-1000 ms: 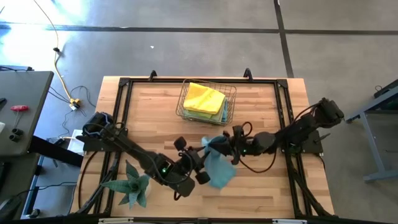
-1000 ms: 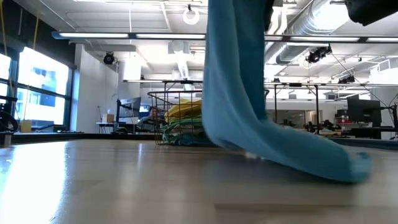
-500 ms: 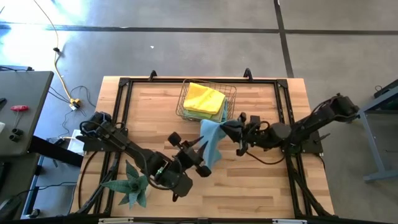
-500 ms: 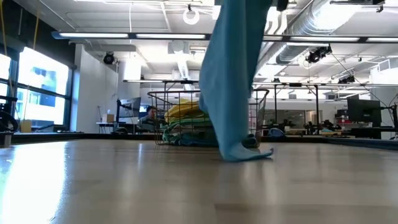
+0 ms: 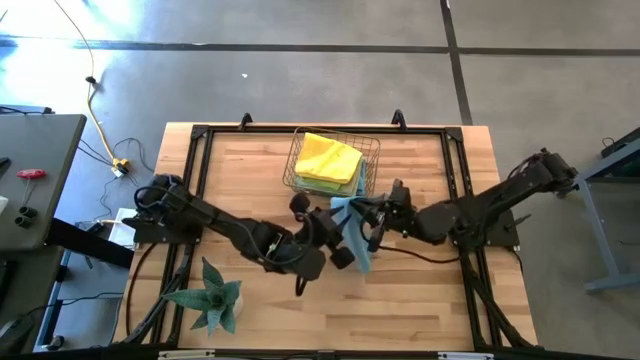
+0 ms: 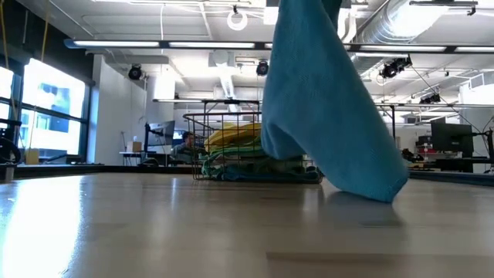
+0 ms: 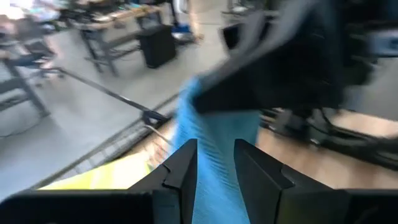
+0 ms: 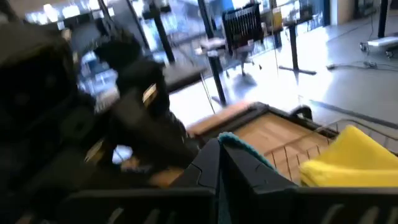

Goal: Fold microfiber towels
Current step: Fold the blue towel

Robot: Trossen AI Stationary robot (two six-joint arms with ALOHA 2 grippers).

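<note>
A light blue microfiber towel hangs above the middle of the table, in front of the copper wire basket. It fills part of the low view; I cannot tell whether its lowest corner touches the wood. My right gripper is shut on its top. My left gripper comes from the left and is part open at it lower down. A yellow towel lies on top of green and blue ones in the basket. My left gripper has its two fingers part open at the towel's hanging part, a little below the right gripper's hold. It comes about level from the table's left. My right gripper pinches the towel's upper edge between its shut fingers, coming about level from the table's right. The towel hangs below the fingers, slack and spreading wider toward its lower end.
The wire basket with the stacked towels stands at the far middle. A spiky green plant stands near the front left corner. Bare wood lies in front of the hanging towel. A black frame runs around the table's edges.
My right gripper has risen and gone a little toward the far edge with the towel. The towel's lower end trailed on the table and now hangs below the gripper. My left gripper has gone toward the far right, up to the towel.
</note>
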